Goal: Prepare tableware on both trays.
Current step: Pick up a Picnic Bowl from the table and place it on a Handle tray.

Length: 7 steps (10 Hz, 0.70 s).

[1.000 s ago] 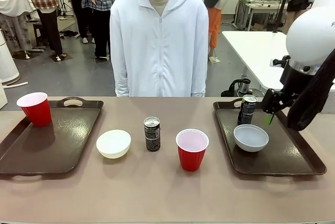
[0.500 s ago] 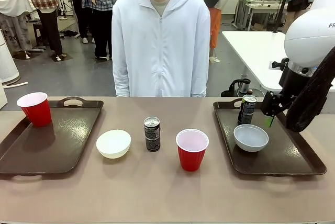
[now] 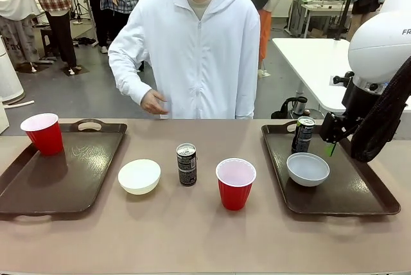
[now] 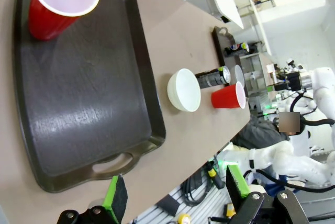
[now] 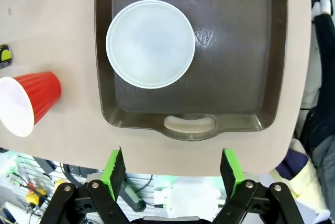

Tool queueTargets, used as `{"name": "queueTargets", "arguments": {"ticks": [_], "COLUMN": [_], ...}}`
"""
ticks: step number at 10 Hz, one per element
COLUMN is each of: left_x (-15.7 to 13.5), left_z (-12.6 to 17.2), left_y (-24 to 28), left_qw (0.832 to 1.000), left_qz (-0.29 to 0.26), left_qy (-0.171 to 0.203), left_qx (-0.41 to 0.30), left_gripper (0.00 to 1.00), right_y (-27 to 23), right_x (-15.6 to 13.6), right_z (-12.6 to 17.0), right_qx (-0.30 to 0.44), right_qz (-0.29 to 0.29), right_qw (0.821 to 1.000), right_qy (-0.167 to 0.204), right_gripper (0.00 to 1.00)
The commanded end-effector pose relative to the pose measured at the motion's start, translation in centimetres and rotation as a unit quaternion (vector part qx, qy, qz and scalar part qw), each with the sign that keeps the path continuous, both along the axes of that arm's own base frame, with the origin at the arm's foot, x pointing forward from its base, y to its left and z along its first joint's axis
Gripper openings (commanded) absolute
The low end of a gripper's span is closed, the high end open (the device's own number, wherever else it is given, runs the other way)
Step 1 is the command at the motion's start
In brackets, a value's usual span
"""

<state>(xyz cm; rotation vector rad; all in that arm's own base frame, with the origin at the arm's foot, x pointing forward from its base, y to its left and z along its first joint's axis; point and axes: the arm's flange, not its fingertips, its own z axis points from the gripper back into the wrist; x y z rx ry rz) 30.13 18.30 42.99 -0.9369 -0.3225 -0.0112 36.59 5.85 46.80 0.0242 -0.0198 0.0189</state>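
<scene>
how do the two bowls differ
The cream bowl sits on the table, the grey-white bowl inside the right tray. The cream bowl is warmer in colour and looks deeper; the grey-white bowl is shallower. Both are round, empty and upright.

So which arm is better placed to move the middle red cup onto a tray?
Right, probably: the red cup stands nearer the right tray, which has no cup, and the right gripper hovers open there.
</scene>
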Motion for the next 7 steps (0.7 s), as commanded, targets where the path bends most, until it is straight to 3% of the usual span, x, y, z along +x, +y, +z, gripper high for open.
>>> {"name": "queueTargets", "arguments": {"ticks": [1, 3, 5, 7], "left_x": [0.5, 1.1, 1.6, 2.7], "left_z": [2.2, 7.4, 11.4, 14.0], "left_y": [-0.5, -2.2, -5.1, -8.7], "left_qw": [0.999, 0.993, 0.976, 0.958], "left_qz": [-0.006, -0.03, -0.06, -0.092], "left_qy": [-0.005, -0.008, 0.005, 0.011], "left_qx": [0.041, 0.113, 0.207, 0.271], "left_gripper": [1.0, 1.0, 1.0, 1.0], "right_y": [-2.4, -8.0, -15.0, -21.8], "right_x": [-1.4, -2.6, -2.9, -2.1], "right_z": [2.3, 6.2, 9.1, 9.7], "right_qx": [0.095, 0.183, 0.26, 0.333], "right_qz": [-0.013, -0.032, -0.039, -0.047], "right_qw": [0.995, 0.983, 0.965, 0.942], "right_qy": [0.018, 0.004, -0.005, 0.007], "right_gripper": [0.95, 0.95, 0.95, 0.95]}}
